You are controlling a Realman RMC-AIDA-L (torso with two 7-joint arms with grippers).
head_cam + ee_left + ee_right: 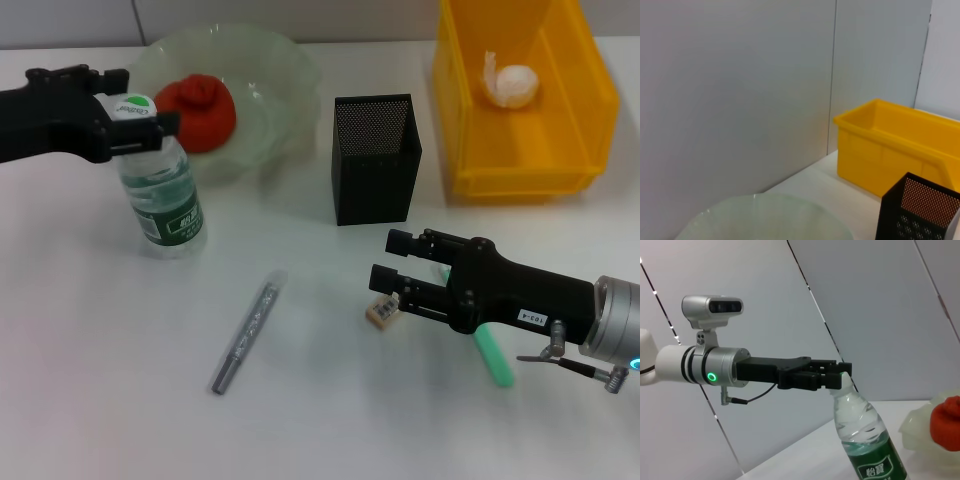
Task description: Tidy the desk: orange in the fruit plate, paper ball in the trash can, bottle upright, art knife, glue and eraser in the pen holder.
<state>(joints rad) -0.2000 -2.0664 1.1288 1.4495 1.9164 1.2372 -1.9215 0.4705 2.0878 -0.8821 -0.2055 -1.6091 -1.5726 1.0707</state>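
The bottle point(165, 200) stands upright on the table, and my left gripper point(140, 108) is open around its white cap; the right wrist view shows the same gripper at the bottle point(865, 440). In the fruit plate point(285, 80) lies the orange point(200, 110). The paper ball point(512, 85) rests in the yellow trash can point(520, 160). My right gripper point(385, 260) is open low over the table, with the eraser point(383, 311) just beside its nearer finger, not between them. A green glue stick point(494, 357) lies partly under that arm. The grey art knife point(247, 332) lies left of the eraser. The pen holder point(375, 160) stands behind.
The left wrist view shows the fruit plate's rim point(765, 215), the trash can point(890, 150) and the pen holder point(920, 210) before a grey wall. White tabletop runs along the front left.
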